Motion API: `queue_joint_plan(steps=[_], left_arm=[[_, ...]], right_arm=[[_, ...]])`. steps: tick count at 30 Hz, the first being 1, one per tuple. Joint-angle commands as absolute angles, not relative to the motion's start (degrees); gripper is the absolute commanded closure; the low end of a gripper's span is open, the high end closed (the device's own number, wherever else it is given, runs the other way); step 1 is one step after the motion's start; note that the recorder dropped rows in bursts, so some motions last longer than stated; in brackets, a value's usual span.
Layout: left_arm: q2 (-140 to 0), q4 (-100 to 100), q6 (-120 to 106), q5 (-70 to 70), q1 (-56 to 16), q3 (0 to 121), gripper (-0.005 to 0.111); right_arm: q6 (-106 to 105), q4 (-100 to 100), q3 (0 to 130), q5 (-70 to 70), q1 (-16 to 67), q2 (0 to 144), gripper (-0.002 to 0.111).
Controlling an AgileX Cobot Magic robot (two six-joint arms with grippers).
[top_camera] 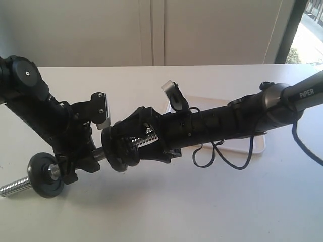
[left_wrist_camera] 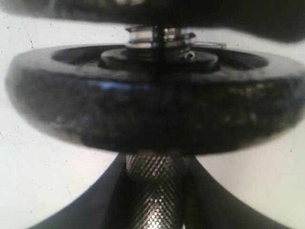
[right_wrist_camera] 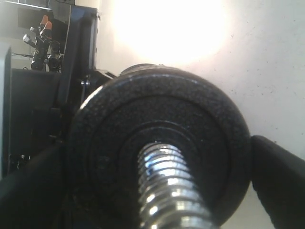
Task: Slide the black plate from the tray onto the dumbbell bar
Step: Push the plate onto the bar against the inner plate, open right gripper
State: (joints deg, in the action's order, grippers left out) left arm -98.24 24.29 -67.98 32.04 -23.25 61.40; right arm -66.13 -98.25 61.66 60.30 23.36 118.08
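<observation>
Black plate (top_camera: 118, 146) is off the tray (top_camera: 256, 146) and sits on the dumbbell bar (top_camera: 15, 187), part-way along its threaded right end, above the table (top_camera: 176, 212). The right gripper (top_camera: 130, 142) is closed around the black plate's rim. In the right wrist view one finger (right_wrist_camera: 281, 181) meets the rim, while the opposite side is lost in shadow. The left gripper (top_camera: 75, 164) is clamped on the bar's knurled middle, just inside a second disc (top_camera: 45, 175) near the bar's left end. The right arm covers most of the tray, so its contents cannot be seen. The left wrist view is filled by two blurred discs, with threaded bar between them.
</observation>
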Motion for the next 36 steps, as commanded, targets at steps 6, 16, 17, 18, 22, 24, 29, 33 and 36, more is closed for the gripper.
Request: queue_joint_plan(steps=[6,16,17,18,22,24,29,33,36], left_arm=[[-96.03,29.59,-66.19,29.52,-23.29,62.66,0.107],[-96.03,29.59,-66.19,29.52,-23.29,62.66,0.107],[-96.03,29.59,-66.19,29.52,-23.29,62.66,0.107],[-96.03,29.59,-66.19,29.52,-23.29,62.66,0.107],[-96.03,29.59,-66.19,29.52,-23.29,62.66,0.107],[-96.03,29.59,-66.19,29.52,-23.29,62.66,0.107],[-96.03,29.59,-66.19,29.52,-23.29,62.66,0.107],[-96.03,29.47,-66.35,29.52,-23.29,62.66,0.107],[-96.03,29.47,-66.35,29.52,-23.29,62.66,0.107]], right_arm=[[-67.67,-99.95,61.91,67.98,25.64,116.74,0.048],[-67.81,-99.95,62.02,68.21,25.1,116.74,0.003],[-67.81,-99.95,62.1,68.37,24.61,116.74,0.003],[-67.81,-99.95,62.1,68.68,24.25,116.74,0.003],[-67.81,-99.95,62.1,69.96,21.78,116.74,0.003],[-67.7,-99.66,62.1,69.96,20.62,116.74,0.003],[-67.18,-92.95,62.24,69.96,17.24,116.74,0.003],[-65.06,-85.81,62.24,69.96,13.8,116.62,0.003],[-61.86,-81.26,62.24,69.96,11.47,116.5,0.003]])
